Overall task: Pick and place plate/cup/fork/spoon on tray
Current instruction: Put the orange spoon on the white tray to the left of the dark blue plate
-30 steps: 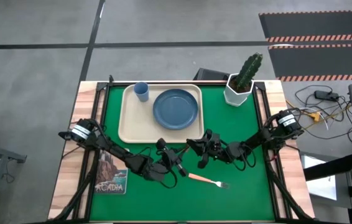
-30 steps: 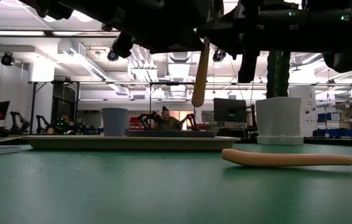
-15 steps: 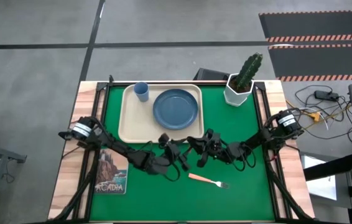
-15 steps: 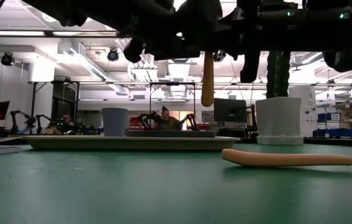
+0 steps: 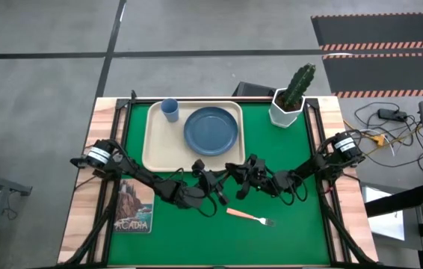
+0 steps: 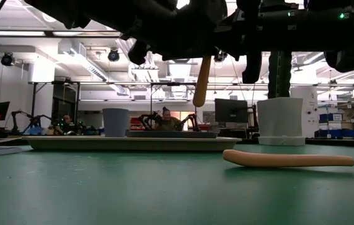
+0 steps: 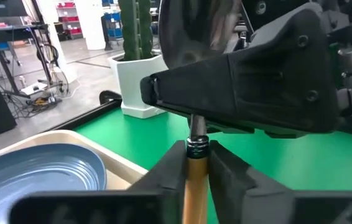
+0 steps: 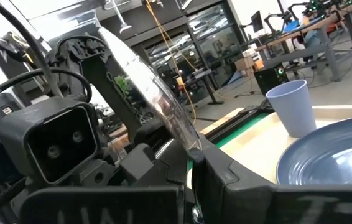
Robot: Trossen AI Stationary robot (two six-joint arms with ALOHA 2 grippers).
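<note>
**Spoon held between both arms, just short of the tray**

The spoon, silver bowl and orange-tan handle, hangs in the air near the front edge of the large cream-beige rectangular plastic tray. Both grippers meet on it over the green tabletop. In its wrist view, the left gripper pinches the handle just below the metal collar. The right gripper seems to grip the bowl end, though I cannot tell for sure.

This looks like a hand-over or shared regrasp. Next, one gripper must let go while the other carries the spoon over the rim and lays it beside the round slate-blue plate and small light-blue cup, both already on the tray. The fork, tan-handled with silver tines, lies on the tabletop, not yet picked.

From above, the arms hide the spoon almost wholly; the low view cuts off both grippers.
</note>
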